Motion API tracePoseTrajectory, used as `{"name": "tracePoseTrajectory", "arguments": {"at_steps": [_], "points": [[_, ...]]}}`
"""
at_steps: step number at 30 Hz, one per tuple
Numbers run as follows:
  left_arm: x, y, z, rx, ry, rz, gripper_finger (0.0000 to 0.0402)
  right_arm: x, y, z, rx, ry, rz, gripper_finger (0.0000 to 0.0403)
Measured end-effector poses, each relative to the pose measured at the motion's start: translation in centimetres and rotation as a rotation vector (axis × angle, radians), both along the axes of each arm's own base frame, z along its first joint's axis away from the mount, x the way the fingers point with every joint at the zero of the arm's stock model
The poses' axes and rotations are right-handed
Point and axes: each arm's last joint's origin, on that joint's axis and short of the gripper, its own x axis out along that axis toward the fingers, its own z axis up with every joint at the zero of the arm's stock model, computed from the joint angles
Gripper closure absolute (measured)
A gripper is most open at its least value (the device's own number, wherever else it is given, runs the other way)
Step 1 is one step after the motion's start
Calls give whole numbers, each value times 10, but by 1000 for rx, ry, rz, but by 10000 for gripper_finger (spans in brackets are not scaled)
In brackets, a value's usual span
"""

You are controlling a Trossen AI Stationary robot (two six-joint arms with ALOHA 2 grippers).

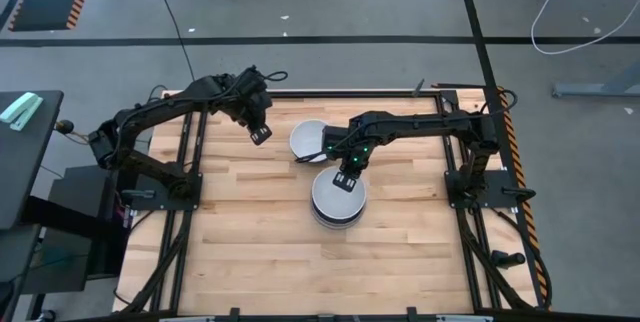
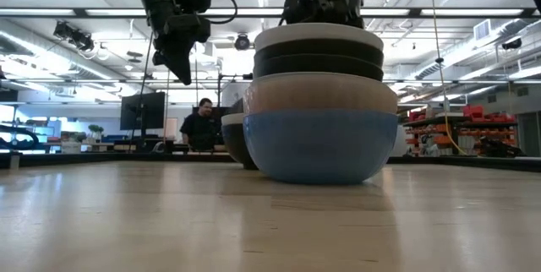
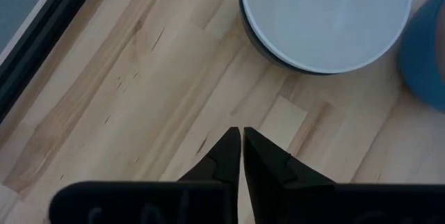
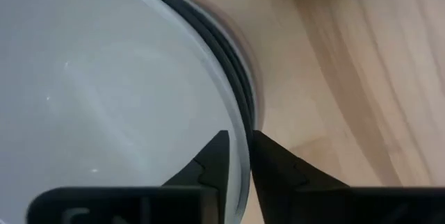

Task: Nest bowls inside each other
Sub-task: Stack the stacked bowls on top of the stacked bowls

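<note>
A tall stack of nested bowls (image 1: 337, 200) is seen near the middle of the wooden table (image 1: 250, 252). In the low view the stack is built on a blue bowl (image 2: 321, 145), with a pale pinkish band above it, then dark bowls, and a white bowl (image 2: 319, 32) on top. In the right wrist view the top bowl's pale interior (image 4: 104, 92) is ringed by several dark rims.

A second, shorter stack (image 1: 307, 140) is placed just behind the tall one, toward the table's far side and slightly left. It is topped by a white bowl (image 3: 325, 17) set inside a dark one. The two stacks are close together; whether they touch cannot be told.

The right gripper (image 1: 349, 179) is positioned over the far edge of the tall stack. In the right wrist view its fingers (image 4: 268, 165) are set on either side of the top bowl's rim, a narrow gap between them. Whether the rim is actually pinched cannot be told.

The left gripper (image 1: 260, 134) is held above bare table, to the left of the shorter stack and apart from it. Its fingers (image 3: 222, 156) are nearly closed, with only a slit between the tips, and nothing is held.

Beyond the table, a seated person (image 2: 201, 125) is seen in the room.
</note>
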Motion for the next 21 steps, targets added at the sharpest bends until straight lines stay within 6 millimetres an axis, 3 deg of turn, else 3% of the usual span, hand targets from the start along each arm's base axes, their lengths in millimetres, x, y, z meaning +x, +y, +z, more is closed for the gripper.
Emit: {"name": "tracePoseTrajectory", "arguments": {"at_steps": [8,16,21], "points": [[8,-5,-3,0,5,-38,359,1,1,7,18,-7,-12,316],[37,-16,-28,-28,56,-125,327,-7,1,19,20,53,1,312],[50,-21,-41,-7,100,-175,317,-19,2,39,12,5,3,311]]}}
